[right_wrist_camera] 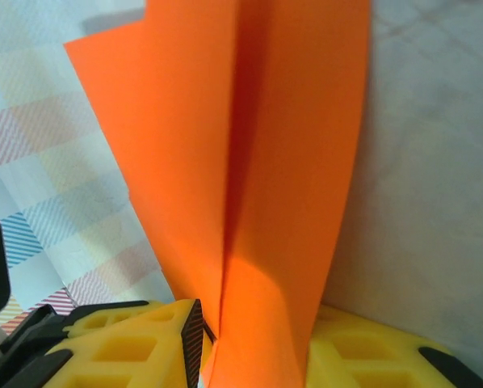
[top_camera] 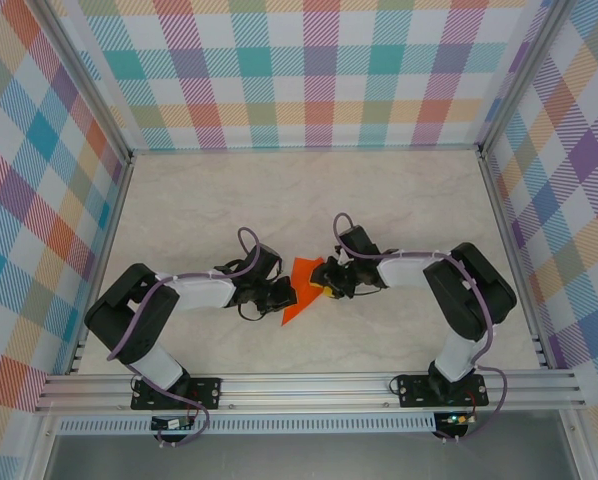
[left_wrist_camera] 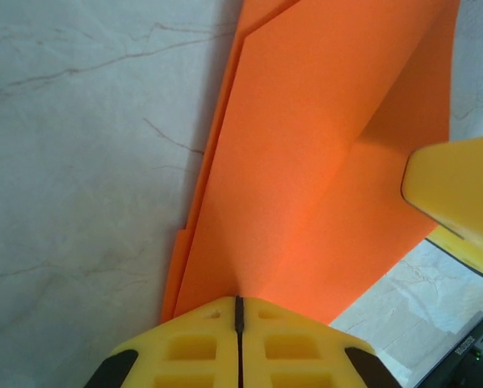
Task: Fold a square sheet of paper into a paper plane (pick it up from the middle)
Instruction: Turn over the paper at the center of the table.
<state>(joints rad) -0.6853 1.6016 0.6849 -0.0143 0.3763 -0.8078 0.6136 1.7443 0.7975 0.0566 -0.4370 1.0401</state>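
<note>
2 grippers share 1 orange paper plane [top_camera: 301, 290] at mid-table

The left gripper [top_camera: 282, 294] has its yellow fingers [left_wrist_camera: 193, 347] pressed flat together, pinching an edge of the folded sheet. The right gripper [top_camera: 328, 281] reaches around the plane from the opposite side, the centre crease rising from between its pads. The plane sits directly between the 2, above the marbled table [top_camera: 279, 200].

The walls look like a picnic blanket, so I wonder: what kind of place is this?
Probably a robot practice booth, not a home: checkered walls box in a marble-look table, a metal frame runs along the front, and two robot arms work on an orange paper plane.
</note>
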